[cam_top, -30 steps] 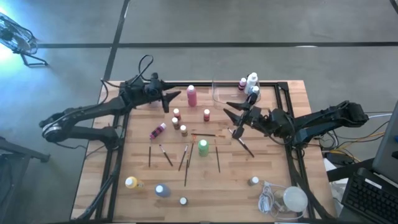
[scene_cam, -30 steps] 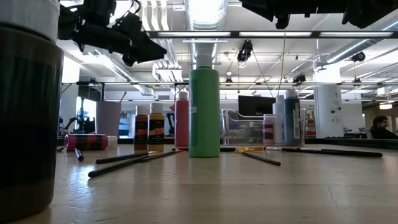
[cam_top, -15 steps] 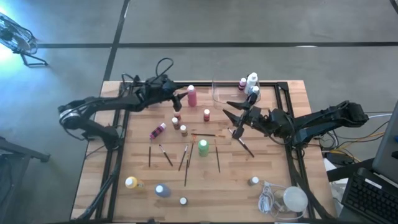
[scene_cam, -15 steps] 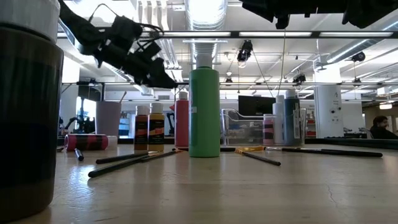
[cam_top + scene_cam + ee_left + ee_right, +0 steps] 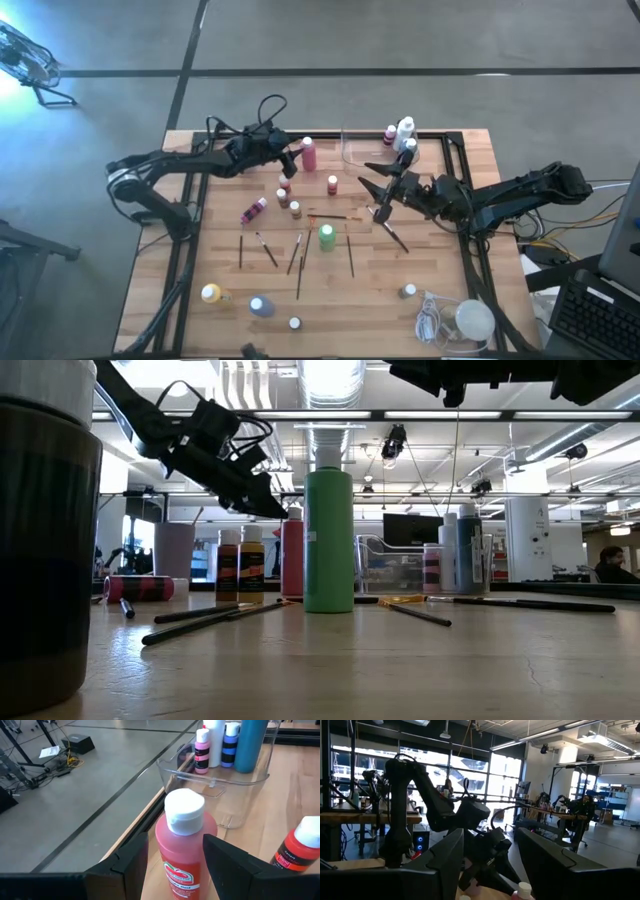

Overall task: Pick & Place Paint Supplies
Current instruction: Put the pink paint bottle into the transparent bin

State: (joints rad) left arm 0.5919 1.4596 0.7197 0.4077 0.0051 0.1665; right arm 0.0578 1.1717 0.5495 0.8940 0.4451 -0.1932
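High view: my left gripper (image 5: 291,158) hovers at ten o'clock above the counter (image 5: 230,290), fingers spread, just beside the red paint bottle (image 5: 308,153). My right gripper (image 5: 372,187) hovers near two o'clock, fingers apart, holding nothing.

Left wrist view: the red bottle (image 5: 184,851) stands upright just beyond my open fingertips (image 5: 131,857), untouched.

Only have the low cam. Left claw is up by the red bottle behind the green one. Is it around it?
Observer: Left wrist cam: no. The red bottle stands upright just beyond the left claw fingertips, which look apart, not clamped.
Operator: Right claw?
Observer: High cam: the right claw is open and empty, above the table right of centre, near a paintbrush.
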